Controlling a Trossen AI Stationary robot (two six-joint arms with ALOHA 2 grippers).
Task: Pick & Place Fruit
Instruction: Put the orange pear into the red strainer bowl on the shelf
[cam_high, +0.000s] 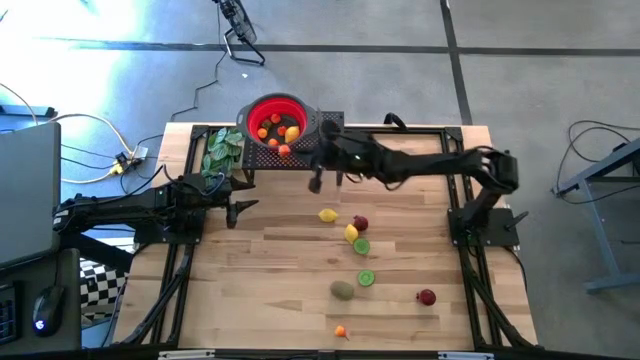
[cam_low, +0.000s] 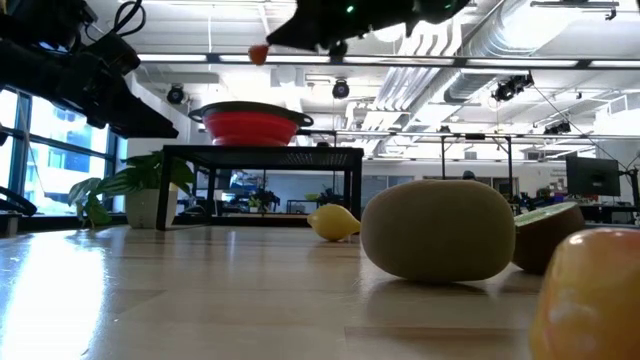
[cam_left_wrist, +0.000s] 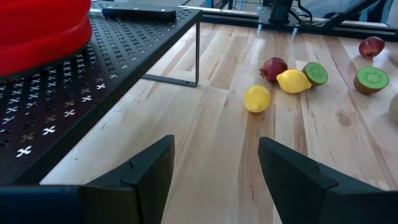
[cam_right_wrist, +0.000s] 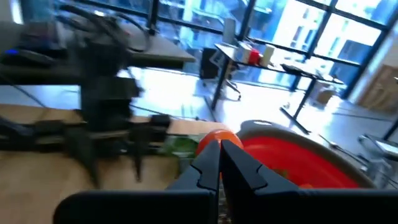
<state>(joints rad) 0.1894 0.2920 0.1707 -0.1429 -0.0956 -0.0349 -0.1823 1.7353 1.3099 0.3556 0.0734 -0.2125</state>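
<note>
Right gripper (cam_right_wrist: 221, 163): clenched on a small orange fruit (cam_right_wrist: 214, 138), arm stretched far-left across the table and held above the red bowl (cam_high: 272, 117) on its black rack (cam_high: 322, 128), evidently for dropping. Left gripper (cam_left_wrist: 214, 163): spread, empty, waiting low at left. Lemons (cam_high: 327, 214), kiwi halves, kiwi (cam_high: 343, 290) lie mid-table, uncollected.
</note>
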